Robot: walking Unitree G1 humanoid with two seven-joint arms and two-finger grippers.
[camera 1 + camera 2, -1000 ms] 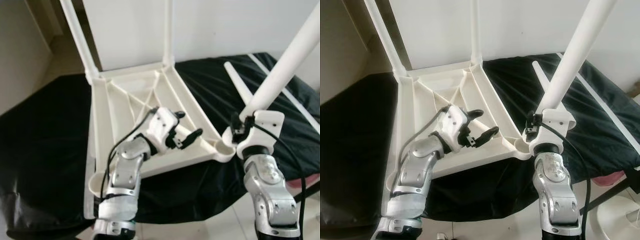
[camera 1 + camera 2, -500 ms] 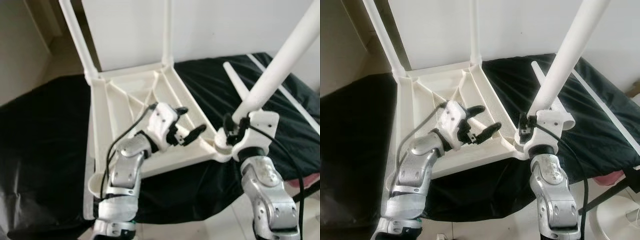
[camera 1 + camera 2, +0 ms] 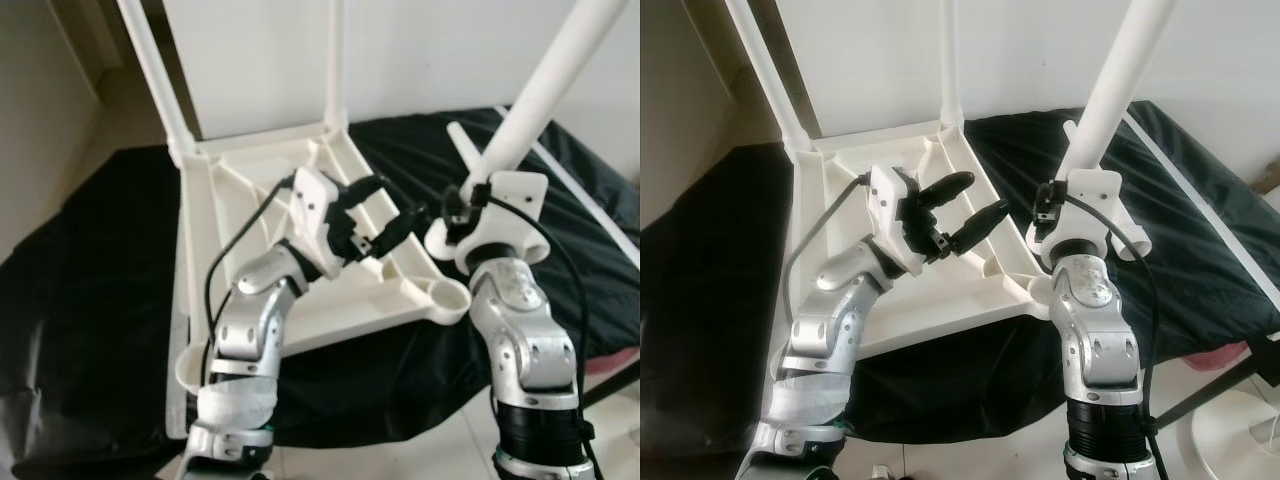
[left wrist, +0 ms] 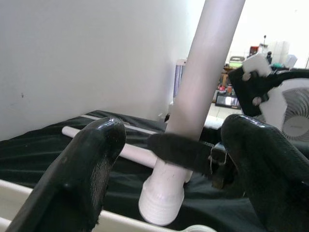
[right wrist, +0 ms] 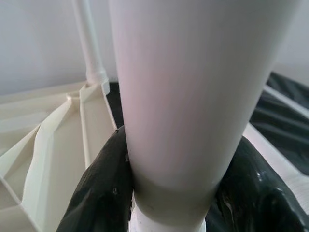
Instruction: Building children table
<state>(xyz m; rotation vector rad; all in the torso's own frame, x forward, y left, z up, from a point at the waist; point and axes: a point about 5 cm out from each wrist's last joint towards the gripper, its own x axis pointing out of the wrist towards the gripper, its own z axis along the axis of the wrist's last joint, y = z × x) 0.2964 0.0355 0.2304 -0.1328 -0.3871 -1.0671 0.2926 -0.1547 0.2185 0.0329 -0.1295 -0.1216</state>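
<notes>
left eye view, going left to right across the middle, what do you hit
black cloth → upturned white table top → left gripper, open → right gripper shut on the white table leg → loose white leg lying on the cloth

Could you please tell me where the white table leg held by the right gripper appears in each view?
Left eye view: table leg, upper right.
Right eye view: upper right.
Left wrist view: centre, rising between the open left gripper's fingers.
Right wrist view: centre, clamped by the right gripper.
Shared landmark: upturned tabletop.
</notes>
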